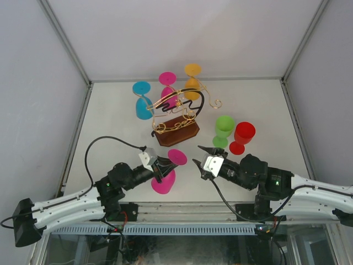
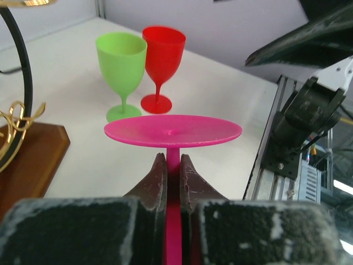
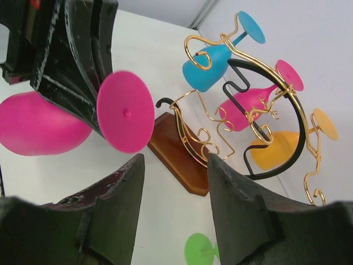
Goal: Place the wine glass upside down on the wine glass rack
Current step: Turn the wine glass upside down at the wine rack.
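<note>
My left gripper (image 1: 163,169) (image 2: 172,161) is shut on the stem of a magenta wine glass (image 1: 164,181). The glass is tilted over just in front of the wine glass rack, its round foot (image 2: 172,131) (image 3: 126,112) towards the rack and its bowl (image 3: 38,124) towards the near edge. The wine glass rack (image 1: 177,113) (image 3: 259,105) is gold wire with a black band on a brown wooden base (image 1: 175,132) (image 2: 27,160). Blue (image 1: 143,105), pink (image 1: 168,91) and orange (image 1: 192,83) glasses hang on it upside down. To the right of the held glass, my right gripper (image 1: 201,160) (image 3: 174,163) is open and holds nothing.
A green glass (image 1: 224,130) (image 2: 122,66) and a red glass (image 1: 242,137) (image 2: 162,63) stand upright on the white table, right of the rack and beyond my right gripper. Grey walls close in the table on three sides.
</note>
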You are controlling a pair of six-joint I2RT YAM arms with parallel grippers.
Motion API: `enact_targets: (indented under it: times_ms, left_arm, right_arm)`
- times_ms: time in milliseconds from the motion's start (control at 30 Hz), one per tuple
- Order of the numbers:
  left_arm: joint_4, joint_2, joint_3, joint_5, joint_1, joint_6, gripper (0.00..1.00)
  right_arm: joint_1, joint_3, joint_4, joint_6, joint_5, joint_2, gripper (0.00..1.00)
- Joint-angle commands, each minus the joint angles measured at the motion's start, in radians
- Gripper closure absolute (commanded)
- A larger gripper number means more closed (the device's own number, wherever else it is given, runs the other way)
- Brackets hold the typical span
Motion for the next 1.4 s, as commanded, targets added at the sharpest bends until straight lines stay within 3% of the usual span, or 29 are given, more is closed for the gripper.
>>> enact_targets:
  times_ms: [0, 433, 633, 833, 967, 1067, 1233, 1367]
  left_arm:
    - [0.009, 0.044, 0.075, 0.01, 0.003, -0.051, 1.0]
    - [0.039, -0.021, 0.022, -0.134, 0.002, -0.025, 1.0]
    - [-0.158, 0.021, 0.064, -0.372, 0.003, -0.106, 1.0]
    - [-0.159, 0.05, 0.051, -0.267, 0.002, -0.111, 1.0]
    - [-0.179, 0.056, 0.055, -0.288, 0.002, -0.147, 1.0]
    - [-0.07, 0.027, 0.01, -0.304, 0.003, -0.203, 1.0]
    - [0.382, -0.08, -0.204, -0.369, 0.003, -0.238, 1.0]
    - [0.433, -0.057, -0.186, -0.342, 0.002, -0.104, 1.0]
  right_arm:
    - [0.011, 0.008, 0.025, 0.015, 0.015, 0.011, 0.51]
    - [0.011, 0.005, 0.003, 0.022, 0.019, 0.001, 0.52]
    - [0.011, -0.006, 0.003, 0.022, 0.022, -0.016, 0.52]
    - [0.011, -0.013, 0.002, 0.022, 0.024, -0.024, 0.52]
    - [0.011, -0.022, 0.002, 0.024, 0.025, -0.027, 0.52]
    - [0.011, -0.027, 0.004, 0.024, 0.027, -0.028, 0.52]
    - [0.011, -0.027, 0.003, 0.019, 0.03, -0.031, 0.52]
    - [0.011, -0.027, -0.007, 0.022, 0.033, -0.035, 0.52]
